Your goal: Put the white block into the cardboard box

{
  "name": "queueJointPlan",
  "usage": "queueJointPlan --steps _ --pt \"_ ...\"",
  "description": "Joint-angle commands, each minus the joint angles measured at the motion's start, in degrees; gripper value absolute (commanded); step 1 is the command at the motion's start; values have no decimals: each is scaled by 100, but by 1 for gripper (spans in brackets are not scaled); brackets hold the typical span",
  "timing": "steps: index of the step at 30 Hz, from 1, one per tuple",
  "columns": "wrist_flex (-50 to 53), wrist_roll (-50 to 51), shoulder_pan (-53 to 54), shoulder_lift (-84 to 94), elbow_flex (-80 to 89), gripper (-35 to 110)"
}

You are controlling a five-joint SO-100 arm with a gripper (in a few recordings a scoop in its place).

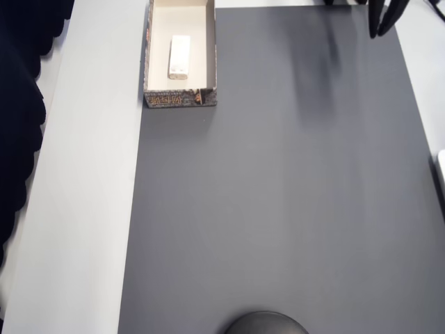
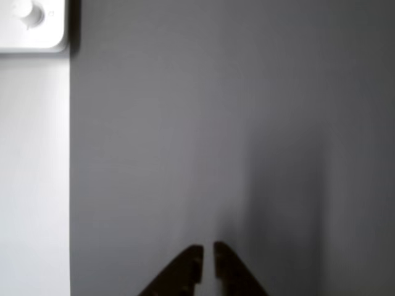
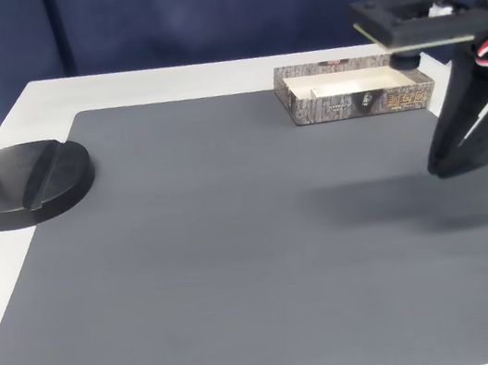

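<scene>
dark grey matting is covering most of a white table, and a blue curtain is hanging behind it. the block is lying flat inside the box, near the middle of the cream floor, and the box is sitting at the mat's far corner. so the job is looking done, and nothing seems to be left but keeping the arm away. the gripper is being held well apart from the box, up over bare mat, with nothing in it. in the wrist view its fingers are nearly touching, with a thin gap between them. a black round stand is sitting at the other side of the mat. a white thing is lying on the table at the mat's edge. nothing is standing in the way.
</scene>
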Motion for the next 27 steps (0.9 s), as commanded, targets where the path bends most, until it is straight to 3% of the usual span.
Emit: queueJointPlan --steps 1,27 --pt "-466 -35 -62 448 501 -2" --pt "-817 -246 18 2769 2716 -2"
